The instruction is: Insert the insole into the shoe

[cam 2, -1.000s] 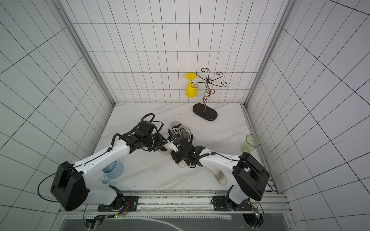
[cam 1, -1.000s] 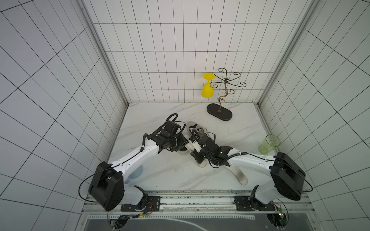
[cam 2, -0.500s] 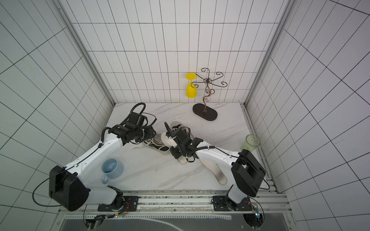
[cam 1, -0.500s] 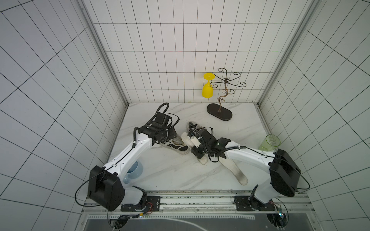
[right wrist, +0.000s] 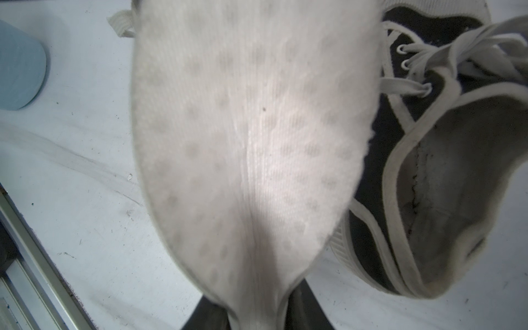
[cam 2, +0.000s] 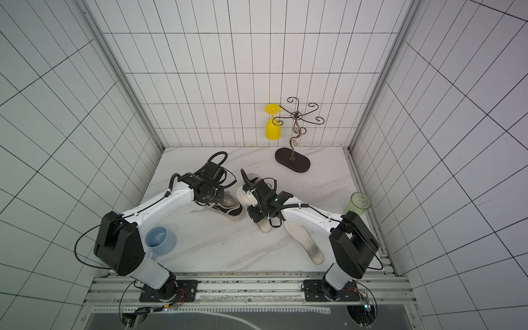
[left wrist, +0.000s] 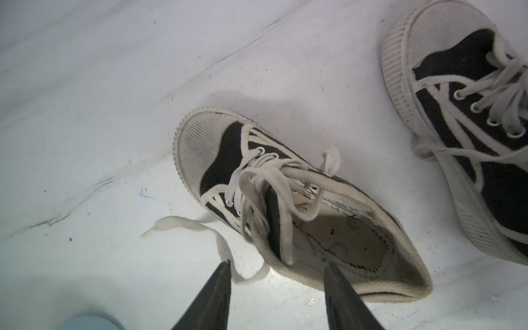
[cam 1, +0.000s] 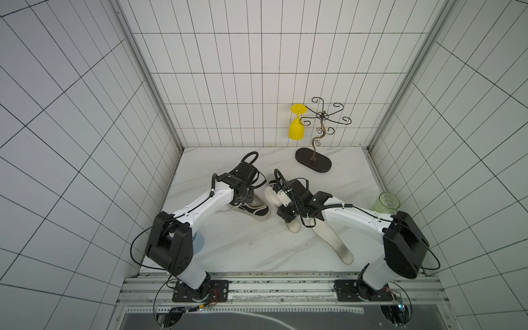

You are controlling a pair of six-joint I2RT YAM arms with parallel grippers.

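Right pincer (right wrist: 257, 311) clamps the insole (right wrist: 251, 128); left pincer (left wrist: 275, 274), wide, straddles the rim of the shoe (left wrist: 285, 194), center-frame. Insertion not yet begun.

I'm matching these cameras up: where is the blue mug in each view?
In a top view: blue mug lower left, mostly hidden behind the left arm's base.
In a top view: mug lower left, in full sight beside that base.
Left wrist: mug, a sliver at the bottom edge.
Right wrist: mug, upper left edge, cropped.
Shared landmark: the marble table.
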